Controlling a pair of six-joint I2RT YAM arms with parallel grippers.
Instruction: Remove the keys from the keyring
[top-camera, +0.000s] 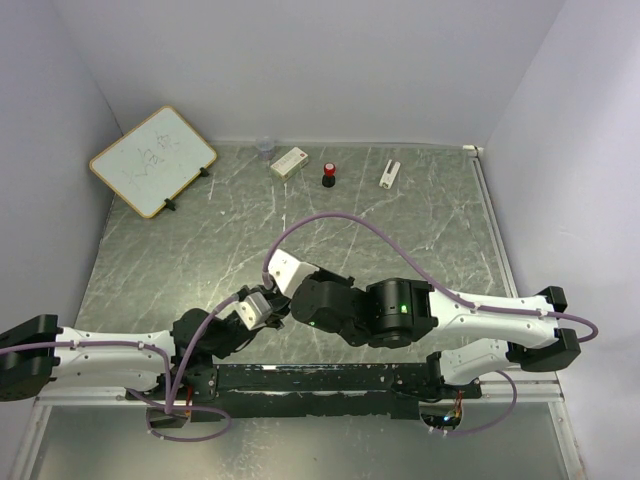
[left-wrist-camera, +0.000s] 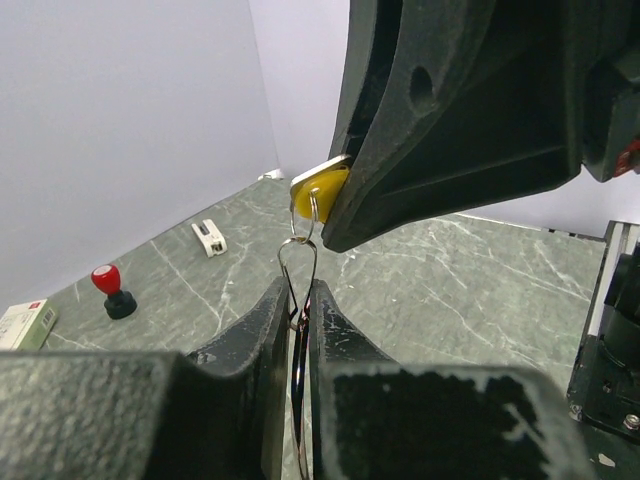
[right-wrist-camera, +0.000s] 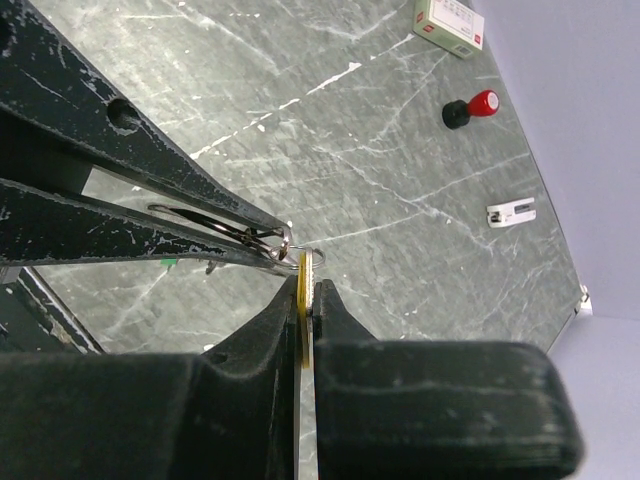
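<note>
**Left hand** (left-wrist-camera: 298, 300), clenched on the ring (left-wrist-camera: 299, 262). Its two fingers press together on the wire, which runs down between them and rises above their tips as a narrow upright loop. At the top of the loop a small link (left-wrist-camera: 313, 208) passes through the hole in the yellow key (left-wrist-camera: 318, 190).

**Right hand** (right-wrist-camera: 307, 288), clenched on the yellow key. The key's head is pinched flat between its fingers, and only one edge and the holed corner show past the tips.

**Meeting of the hands.** The two hands meet tip to tip. The left hand's fingers (right-wrist-camera: 140, 165) come in crosswise to the right hand's, and the link bridges the short gap between them. Ring and key are held off the tabletop (top-camera: 400, 230), over its near part, just ahead of the arm bases. In the top view the hands hide both ring and key.

**Green sliver** (right-wrist-camera: 170, 262). In the right wrist view it shows just under the left hand's lower finger. Whether it is the other key cannot be told.

**Surroundings.** Well apart from the hands, along the far edge of the tabletop, stand a white box (top-camera: 289, 162), a red-capped knob (top-camera: 329, 176) and a white block (top-camera: 389, 173). A clear cup (top-camera: 264, 147) stands behind the box. A whiteboard (top-camera: 152, 160) leans at the far left corner.
</note>
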